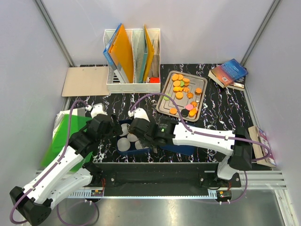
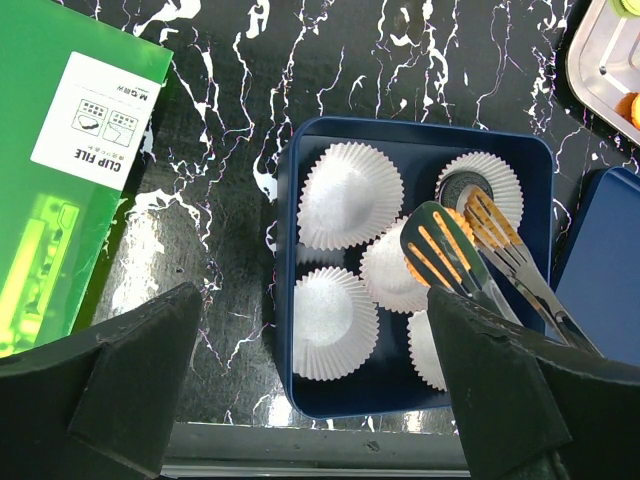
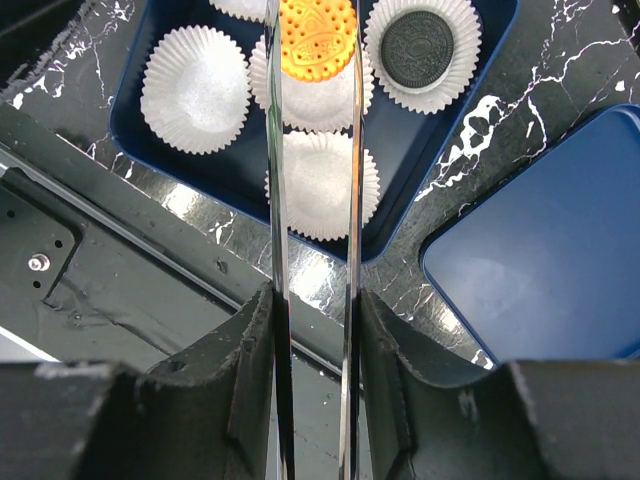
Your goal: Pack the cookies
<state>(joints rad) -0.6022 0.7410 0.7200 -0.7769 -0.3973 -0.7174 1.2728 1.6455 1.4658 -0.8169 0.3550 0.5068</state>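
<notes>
Layout of the black marble-patterned table [image 1: 221, 110]

A dark blue square box [image 2: 288, 300] of white paper cups [image 2: 350, 195] is set at centre bottom; a metal tray [image 1: 165, 89] of round cookies [image 1: 179, 83] is placed above-right, a white file rack [image 1: 132, 86] upper centre.

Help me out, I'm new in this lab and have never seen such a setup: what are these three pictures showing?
Two robot arms are bolted at a table's near edge. One picture looks down from above; the other two come from cameras on each wrist. On the black marbled table sits a metal tray of small round cookies and a blue box of white paper cups. The right gripper is shut on metal tongs, which pinch an orange cookie over the box; a black cookie already lies in one cup. The left gripper hovers open, holding nothing. A green clip file lies alongside.
</notes>
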